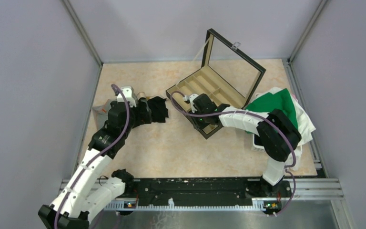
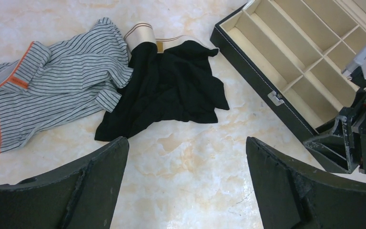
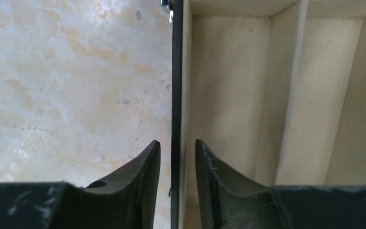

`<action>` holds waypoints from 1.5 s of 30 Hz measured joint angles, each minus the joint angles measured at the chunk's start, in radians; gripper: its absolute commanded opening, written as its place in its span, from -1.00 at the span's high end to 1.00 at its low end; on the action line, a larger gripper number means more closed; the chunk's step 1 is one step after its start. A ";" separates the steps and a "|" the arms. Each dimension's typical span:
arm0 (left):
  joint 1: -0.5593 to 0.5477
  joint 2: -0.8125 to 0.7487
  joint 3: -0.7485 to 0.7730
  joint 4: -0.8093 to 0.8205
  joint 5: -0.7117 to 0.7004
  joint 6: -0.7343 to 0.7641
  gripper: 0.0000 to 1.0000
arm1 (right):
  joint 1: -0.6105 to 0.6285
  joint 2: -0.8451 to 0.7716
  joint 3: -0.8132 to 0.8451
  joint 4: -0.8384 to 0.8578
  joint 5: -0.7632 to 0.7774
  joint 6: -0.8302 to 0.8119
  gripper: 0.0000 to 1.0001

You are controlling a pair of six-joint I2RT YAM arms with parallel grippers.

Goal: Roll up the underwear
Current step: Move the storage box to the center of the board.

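Note:
The black underwear (image 2: 171, 86) lies crumpled and flat on the marble table, its beige waistband at the far side. The grey striped underwear (image 2: 57, 81) with orange trim lies to its left, touching it. My left gripper (image 2: 186, 143) hovers wide open just short of the black underwear (image 1: 158, 109), holding nothing. My right gripper (image 3: 177, 141) straddles the black front wall (image 3: 177, 71) of the compartmented case (image 1: 219, 86). One finger is outside the wall and one inside. The jaws are narrow, and a thin gap shows on each side of the wall.
The case stands with its glass lid (image 1: 233, 57) raised at the back centre, its beige compartments (image 2: 310, 52) bare. A heap of green and white clothes (image 1: 281, 107) lies at the right edge. Grey walls enclose the table on three sides.

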 measured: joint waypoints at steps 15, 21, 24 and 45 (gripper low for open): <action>0.001 -0.103 -0.036 -0.016 -0.056 -0.045 -0.98 | -0.076 0.106 0.117 -0.021 -0.013 -0.194 1.00; 0.001 -0.074 -0.043 -0.018 -0.056 -0.053 -0.98 | -0.143 0.161 0.198 -0.049 -0.054 -0.331 1.00; 0.001 -0.067 -0.043 -0.018 -0.056 -0.053 -0.98 | -0.175 0.197 0.255 -0.078 -0.095 -0.383 1.00; 0.001 0.026 -0.043 -0.016 -0.071 -0.091 -0.98 | -0.243 0.056 0.265 -0.011 -0.199 -0.481 -0.13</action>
